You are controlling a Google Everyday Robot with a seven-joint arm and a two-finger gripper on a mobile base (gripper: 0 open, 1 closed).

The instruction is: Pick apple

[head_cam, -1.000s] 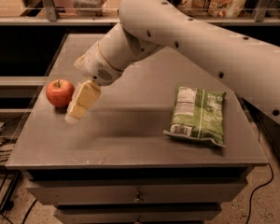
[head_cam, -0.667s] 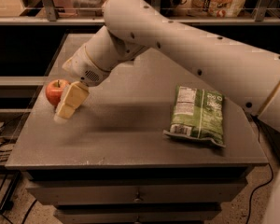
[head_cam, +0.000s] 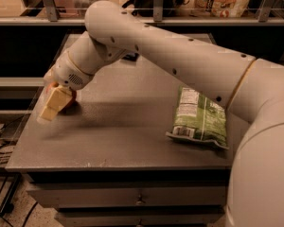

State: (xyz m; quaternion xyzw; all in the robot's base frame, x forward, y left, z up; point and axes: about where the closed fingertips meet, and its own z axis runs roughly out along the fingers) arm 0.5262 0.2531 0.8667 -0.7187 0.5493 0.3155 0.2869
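The apple point(head_cam: 71, 97) is small and red and sits near the left edge of the grey table point(head_cam: 128, 131). Only a thin red sliver of it shows, because my gripper point(head_cam: 50, 108) is right in front of it and covers most of it. The gripper's cream-coloured end points down and to the left, over the table's left edge. My white arm reaches across from the right of the camera view. I cannot see whether the gripper touches the apple.
A green snack bag point(head_cam: 199, 119) lies flat on the right part of the table. A shelf with a rail point(head_cam: 156, 19) and packaged goods runs behind the table. Drawers sit below the table's front edge, and cables lie on the floor at left.
My gripper has moved left from beside the apple until it is in front of it and hides most of it. The apple and the green bag have stayed in place.
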